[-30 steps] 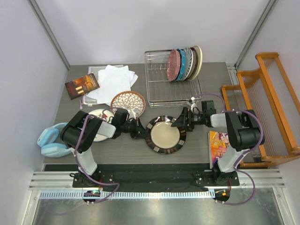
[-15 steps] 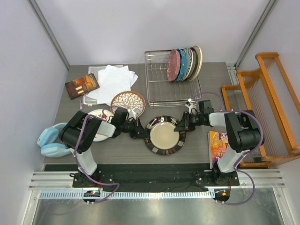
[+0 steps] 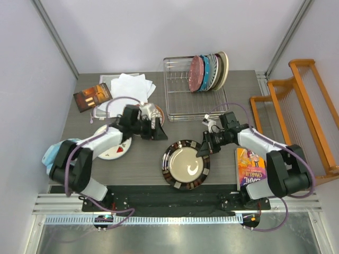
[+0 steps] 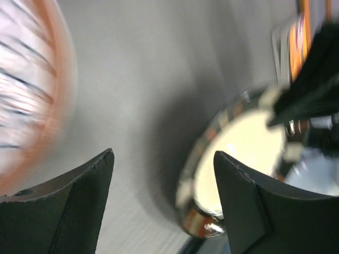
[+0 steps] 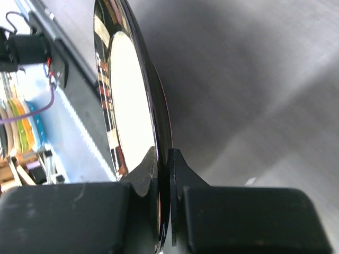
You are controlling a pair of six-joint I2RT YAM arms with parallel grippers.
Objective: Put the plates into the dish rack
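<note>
The dark-rimmed plate with a beige centre [image 3: 185,165] is at the table's front middle, and my right gripper [image 3: 203,147] is shut on its right rim. The right wrist view shows this plate [image 5: 127,95] edge-on, pinched between both fingers, my right gripper [image 5: 163,177] on its rim. My left gripper [image 3: 153,130] is open and empty, left of the plate and apart from it. In the left wrist view the plate [image 4: 238,159] lies beyond the spread gripper [image 4: 164,182]. The petal-pattern plate [image 3: 158,110] is mostly hidden under the left arm. The strawberry plate [image 3: 113,150] lies at the left. The dish rack [image 3: 185,98] holds several upright plates [image 3: 209,71] at its right end.
White papers [image 3: 130,87] and a dark booklet [image 3: 92,96] lie at the back left. Blue headphones [image 3: 52,157] sit at the left edge. A colourful book [image 3: 250,166] lies under the right arm. An orange wooden rack [image 3: 302,116] stands off the table's right side.
My left gripper moved away from the dark-rimmed plate's left rim, opened and drew back up-left towards the petal plate. My right gripper shut on the right rim, and the plate shifted nearer.
</note>
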